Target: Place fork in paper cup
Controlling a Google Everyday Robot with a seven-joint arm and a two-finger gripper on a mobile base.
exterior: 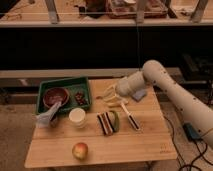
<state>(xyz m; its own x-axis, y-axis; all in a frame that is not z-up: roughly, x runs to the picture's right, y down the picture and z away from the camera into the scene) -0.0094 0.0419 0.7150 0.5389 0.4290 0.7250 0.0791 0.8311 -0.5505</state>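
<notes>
Gripper (pixel 111 97) sits high over the table (pixel 150 145), at about 12 o'clock from the middle of the tabletop. It is closed. A thin pale thing (pixel 119 103) lies right at its tips. That may be the fork, but I cannot tell for sure, and I cannot tell if it is held. The white arm (pixel 170 90) comes in from 3 o'clock.

One paper cup (pixel 77 116) stands at about 9 o'clock from the middle, just in front of the tray. It is well apart from the gripper.

One green tray (pixel 64 83) fills the 10 o'clock corner. One red-brown bowl (pixel 55 96) is in it, with some small dark bits beside the bowl. One crumpled bag (pixel 49 116) lies at the tray's front left corner, close to the left edge of the table.

One apple (pixel 80 150) sits at 7 o'clock, near the front edge. Two dark bars (pixel 104 123), as far as I can count, lie side by side in the middle, with one green thing (pixel 115 120) touching them. One long tool with a white handle (pixel 132 120) lies just right of those. One blue sponge (pixel 140 94) sits at 2 o'clock, near the right edge.

Bare wood shows along the front edge from 4 to 6 o'clock, and between the cup and the apple.
</notes>
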